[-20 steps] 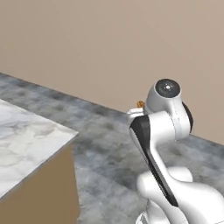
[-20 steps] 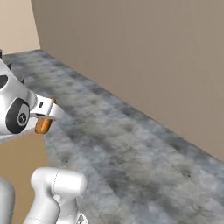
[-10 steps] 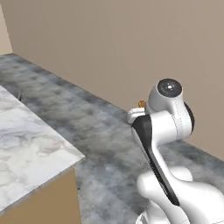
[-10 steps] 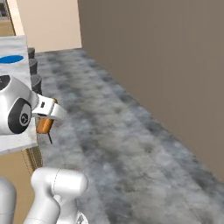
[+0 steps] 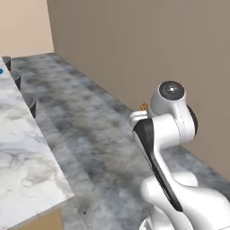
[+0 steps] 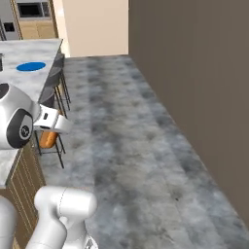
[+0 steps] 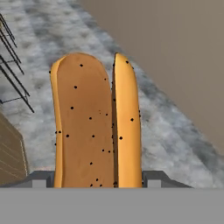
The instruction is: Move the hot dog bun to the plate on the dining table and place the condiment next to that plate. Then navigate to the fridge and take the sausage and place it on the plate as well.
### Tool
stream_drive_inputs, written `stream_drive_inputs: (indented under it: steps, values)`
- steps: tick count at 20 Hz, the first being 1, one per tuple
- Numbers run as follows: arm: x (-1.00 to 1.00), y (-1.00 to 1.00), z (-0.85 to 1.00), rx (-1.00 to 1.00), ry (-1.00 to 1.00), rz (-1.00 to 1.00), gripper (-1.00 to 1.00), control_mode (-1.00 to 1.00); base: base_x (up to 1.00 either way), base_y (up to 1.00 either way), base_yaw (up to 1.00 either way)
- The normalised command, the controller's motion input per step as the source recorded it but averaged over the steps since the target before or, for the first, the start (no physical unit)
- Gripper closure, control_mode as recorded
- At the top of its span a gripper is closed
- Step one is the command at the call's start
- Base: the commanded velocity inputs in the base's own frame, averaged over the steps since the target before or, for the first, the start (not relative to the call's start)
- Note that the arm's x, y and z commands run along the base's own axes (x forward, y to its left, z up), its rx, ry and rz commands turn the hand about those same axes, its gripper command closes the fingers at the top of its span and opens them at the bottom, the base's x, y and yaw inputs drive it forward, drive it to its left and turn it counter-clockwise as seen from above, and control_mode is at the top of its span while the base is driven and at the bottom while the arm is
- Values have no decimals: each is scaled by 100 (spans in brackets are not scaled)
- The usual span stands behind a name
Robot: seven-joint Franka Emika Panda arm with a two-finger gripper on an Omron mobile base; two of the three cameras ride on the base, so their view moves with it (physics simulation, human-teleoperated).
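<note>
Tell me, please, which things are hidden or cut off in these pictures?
- Gripper: hand view, its fingertips are only partly covered by the hot dog bun.
- Hot dog bun: left base view, mostly behind the arm.
- Dining table: left base view, cut by the left edge.
- Plate: right base view, too small to show detail.

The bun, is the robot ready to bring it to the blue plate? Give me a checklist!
1. Orange-brown split hot dog bun clamped between the fingers: ok.
2. Bun clear of the grey stone floor: ok.
3. Flat round blue plate in sight on the marble dining table: ok.
4. Plate bare: ok.
5. Plate within reach: not ok, far ahead.
6. Dark stools beside the table out of the arm's way: cannot tell.
</note>
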Motion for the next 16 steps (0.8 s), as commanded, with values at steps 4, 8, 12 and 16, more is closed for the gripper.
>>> stream_drive_inputs:
  steps: [4,8,12,16]
  values:
    - [0,0,0,0,0,0,100,100,81,-78,30]
    - [0,0,0,0,0,0,100,100,82,-78,30]
    - [0,0,0,0,0,0,100,100,83,-74,32]
    - [0,0,0,0,0,0,100,100,88,-55,40]
